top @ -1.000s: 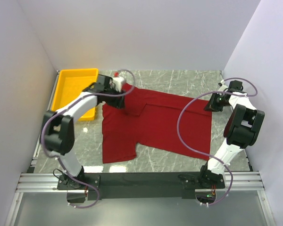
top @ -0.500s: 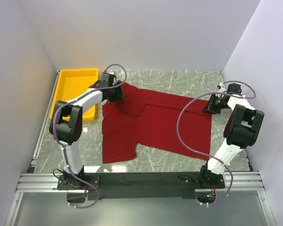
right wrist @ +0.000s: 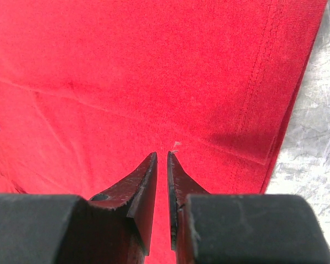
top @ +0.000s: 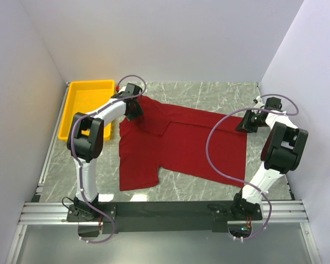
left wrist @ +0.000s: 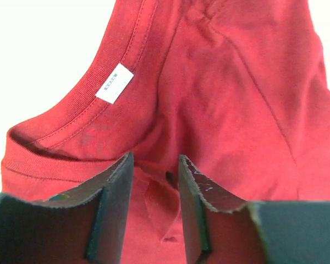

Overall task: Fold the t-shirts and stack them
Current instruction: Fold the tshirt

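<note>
Plainly, I am near the start. The t-shirt (top: 181, 143) lies spread across the middle of the overhead view, neck toward the upper left and hem toward the right. One sleeve juts out at the lower left. I can make out the far side and its sleeve already folded in over the body, and nothing is stacked. It is the only shirt I can see, so by my reckoning most of the folding is to come.

My left gripper (left wrist: 154, 159) sits at the neck end of the shirt, at the upper left of the overhead view. Its jaws stand apart with a small pucker of cloth rising between them, not yet pinched as far as I can see. My right gripper (right wrist: 161, 155) is at the hem corner on the right. It is clenched to a thin slit, and the cloth lies flat beneath its tips, so I judge it has no pinch of the shirt.

The cloth is soft, matte, dark red knit that drapes and rumples easily. The collar (left wrist: 60, 118) is a ribbed, double-stitched band with a small white label (left wrist: 114, 83) sewn inside. The hem (right wrist: 258, 71) shows a straight stitched line. Under it all, the table (top: 209, 91) is hard, grey-veined marble. A rigid yellow tray (top: 70, 107) with a raised rim sits at the upper left.
</note>
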Robot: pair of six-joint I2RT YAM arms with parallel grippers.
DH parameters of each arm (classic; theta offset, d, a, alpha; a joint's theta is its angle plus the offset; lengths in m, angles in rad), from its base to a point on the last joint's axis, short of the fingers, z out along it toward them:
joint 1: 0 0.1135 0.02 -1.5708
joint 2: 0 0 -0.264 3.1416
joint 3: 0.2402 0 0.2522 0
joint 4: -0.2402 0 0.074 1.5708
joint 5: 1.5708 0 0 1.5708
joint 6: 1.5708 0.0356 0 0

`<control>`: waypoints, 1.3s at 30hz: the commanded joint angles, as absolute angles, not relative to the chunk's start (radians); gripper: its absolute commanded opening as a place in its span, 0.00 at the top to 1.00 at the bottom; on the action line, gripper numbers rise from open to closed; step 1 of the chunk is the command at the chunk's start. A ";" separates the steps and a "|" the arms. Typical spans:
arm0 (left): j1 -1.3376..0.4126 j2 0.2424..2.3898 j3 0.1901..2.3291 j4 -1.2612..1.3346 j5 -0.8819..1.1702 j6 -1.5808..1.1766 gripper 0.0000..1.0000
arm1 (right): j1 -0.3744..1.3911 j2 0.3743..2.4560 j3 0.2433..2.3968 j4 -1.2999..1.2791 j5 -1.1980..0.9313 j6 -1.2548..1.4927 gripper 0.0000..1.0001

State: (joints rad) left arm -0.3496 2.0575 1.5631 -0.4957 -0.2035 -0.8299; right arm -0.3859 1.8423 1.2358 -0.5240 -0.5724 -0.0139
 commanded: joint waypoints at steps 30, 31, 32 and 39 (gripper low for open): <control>-0.353 1.890 1.381 -0.497 -0.198 -0.618 0.99 | -0.402 1.779 1.226 -0.497 -0.603 -0.009 0.80; -0.353 1.893 1.376 -0.503 -0.199 -0.617 0.99 | -0.400 1.778 1.226 -0.500 -0.603 -0.009 0.80; -0.353 1.893 1.374 -0.505 -0.202 -0.617 0.99 | -0.402 1.778 1.226 -0.500 -0.603 -0.009 0.80; -0.353 1.876 1.379 -0.522 -0.255 -0.574 0.70 | -0.402 1.773 1.216 -0.492 -0.612 -0.009 0.80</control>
